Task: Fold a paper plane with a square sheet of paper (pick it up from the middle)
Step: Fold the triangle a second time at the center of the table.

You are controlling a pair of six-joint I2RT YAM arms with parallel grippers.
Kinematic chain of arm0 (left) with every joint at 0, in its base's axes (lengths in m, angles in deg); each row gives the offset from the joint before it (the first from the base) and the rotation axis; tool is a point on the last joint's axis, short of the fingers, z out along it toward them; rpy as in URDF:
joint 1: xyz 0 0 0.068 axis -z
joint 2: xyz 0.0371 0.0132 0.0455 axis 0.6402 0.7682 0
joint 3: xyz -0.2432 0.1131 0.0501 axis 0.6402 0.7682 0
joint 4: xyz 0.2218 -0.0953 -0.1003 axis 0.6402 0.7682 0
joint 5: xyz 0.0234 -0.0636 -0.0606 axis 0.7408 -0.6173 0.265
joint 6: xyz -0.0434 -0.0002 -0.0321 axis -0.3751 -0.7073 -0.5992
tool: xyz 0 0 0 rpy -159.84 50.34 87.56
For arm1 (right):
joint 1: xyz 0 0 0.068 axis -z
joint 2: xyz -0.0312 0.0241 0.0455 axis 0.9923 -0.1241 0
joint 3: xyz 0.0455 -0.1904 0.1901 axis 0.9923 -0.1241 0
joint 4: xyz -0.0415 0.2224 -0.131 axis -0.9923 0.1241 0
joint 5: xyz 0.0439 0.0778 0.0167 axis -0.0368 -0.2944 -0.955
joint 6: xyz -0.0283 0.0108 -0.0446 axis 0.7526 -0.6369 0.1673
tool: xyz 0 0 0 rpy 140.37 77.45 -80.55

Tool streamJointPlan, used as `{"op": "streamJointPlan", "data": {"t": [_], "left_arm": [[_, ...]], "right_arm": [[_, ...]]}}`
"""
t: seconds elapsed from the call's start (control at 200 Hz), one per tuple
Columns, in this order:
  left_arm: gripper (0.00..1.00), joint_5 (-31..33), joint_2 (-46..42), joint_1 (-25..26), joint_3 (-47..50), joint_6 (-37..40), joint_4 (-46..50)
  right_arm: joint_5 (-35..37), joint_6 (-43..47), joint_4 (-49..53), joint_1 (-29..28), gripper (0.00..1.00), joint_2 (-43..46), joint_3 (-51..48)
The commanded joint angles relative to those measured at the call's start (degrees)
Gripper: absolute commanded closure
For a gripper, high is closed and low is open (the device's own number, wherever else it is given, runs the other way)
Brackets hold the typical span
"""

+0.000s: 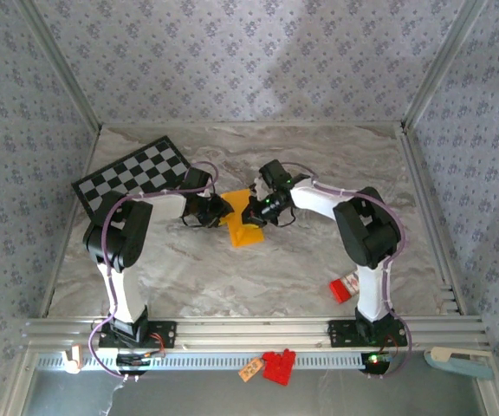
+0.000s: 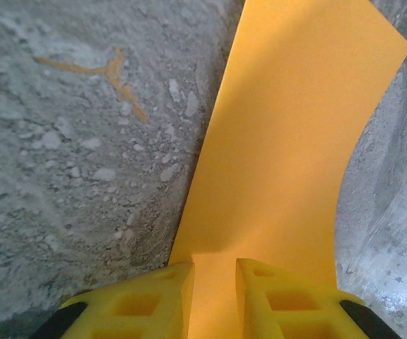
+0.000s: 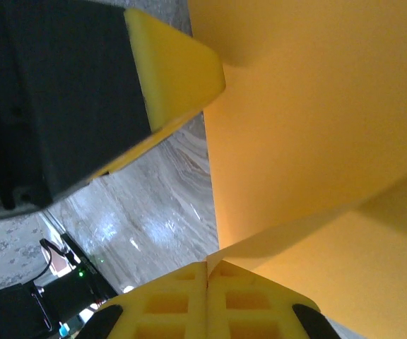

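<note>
Square sheet of paper [image 1: 248, 227]: your right gripper [image 3: 207, 281] has jaws clenched on its edge, while your left gripper [image 2: 214, 286] has jaws slightly parted around it. Hold it taut and crease slowly.

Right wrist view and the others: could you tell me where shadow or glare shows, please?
Right wrist view: the thin orange-yellow sheet of paper shades its own lower fold, and the grey marble tabletop glints. Left wrist view: a shadow falls on the paper just ahead of the left tool. Top external view: even, soft light.

No readable text, no legible labels, brands, numbers or signs
</note>
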Motion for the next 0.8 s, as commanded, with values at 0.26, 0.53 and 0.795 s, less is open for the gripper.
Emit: {"op": "streamJointPlan", "data": {"t": [0.26, 0.53, 0.795], "left_arm": [[0.79, 1.25, 4.08, 0.49, 0.87, 1.43, 6.95], [0.81, 1.19, 4.24, 0.47, 0.88, 1.34, 6.83], [0.83, 1.49, 4.39, 0.48, 1.05, 0.92, 7.07]], "right_arm": [[0.34, 0.92, 0.97, -1.8, 0.98, -5.99, 5.4], [2.3, 0.68, 1.33, -1.98, 0.98, -7.25, 6.16], [2.57, -1.06, -0.87, -1.9, 0.98, -7.71, 6.06]]}}
